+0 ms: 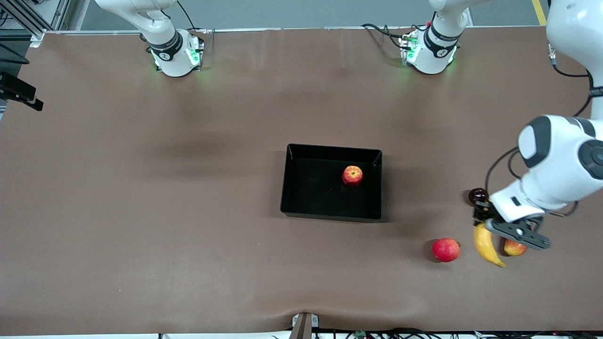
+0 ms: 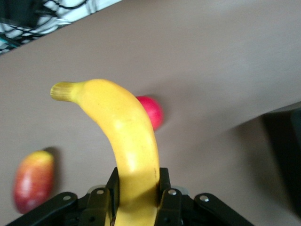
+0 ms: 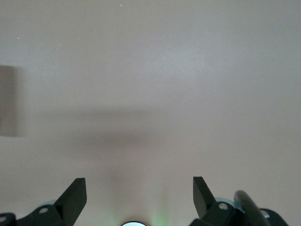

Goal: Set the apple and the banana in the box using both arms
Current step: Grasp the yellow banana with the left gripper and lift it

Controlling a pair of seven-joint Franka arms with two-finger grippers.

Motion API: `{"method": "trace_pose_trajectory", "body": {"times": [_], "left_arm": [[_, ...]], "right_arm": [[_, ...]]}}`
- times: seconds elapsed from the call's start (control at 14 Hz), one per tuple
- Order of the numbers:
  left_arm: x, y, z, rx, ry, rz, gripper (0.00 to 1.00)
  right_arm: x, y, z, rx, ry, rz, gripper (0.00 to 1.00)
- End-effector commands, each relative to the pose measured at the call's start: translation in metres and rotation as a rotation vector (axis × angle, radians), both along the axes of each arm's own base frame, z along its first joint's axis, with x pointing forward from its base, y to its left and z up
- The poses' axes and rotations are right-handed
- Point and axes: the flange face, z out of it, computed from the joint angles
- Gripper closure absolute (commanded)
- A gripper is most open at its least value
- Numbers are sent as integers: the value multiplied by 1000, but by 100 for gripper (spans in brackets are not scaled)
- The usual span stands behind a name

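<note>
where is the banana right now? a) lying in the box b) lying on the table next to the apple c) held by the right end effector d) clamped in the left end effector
d: the left end effector is shut on the banana, holding it over the table near the mango, while the apple sits alone in the box.

The apple point(image 1: 352, 175) lies in the box point(image 1: 301, 207) mid-table; the banana point(image 1: 485, 246) hangs between two fruits toward the left arm's end.

No text, label or number can be read anywhere. The dark bands on the arm bases point(image 1: 174, 52) carry small marks, too tiny to make out.
</note>
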Motion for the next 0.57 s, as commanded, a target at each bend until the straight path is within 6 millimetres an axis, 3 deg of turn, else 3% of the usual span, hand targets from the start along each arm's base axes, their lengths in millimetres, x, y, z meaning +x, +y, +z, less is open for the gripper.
{"method": "trace_pose_trajectory", "body": {"times": [0.0,0.22,0.5], "left_arm": [[-18,-56,10,-40,22,93,100],[-34,-124,12,-58,32,141,100],[-73,-225,6,-86,68,221,100]], "right_arm": [[1,-2,1,-13,4,-22,0],[2,-1,0,-13,6,-21,0],[1,-6,0,-12,7,-25,0]]}}
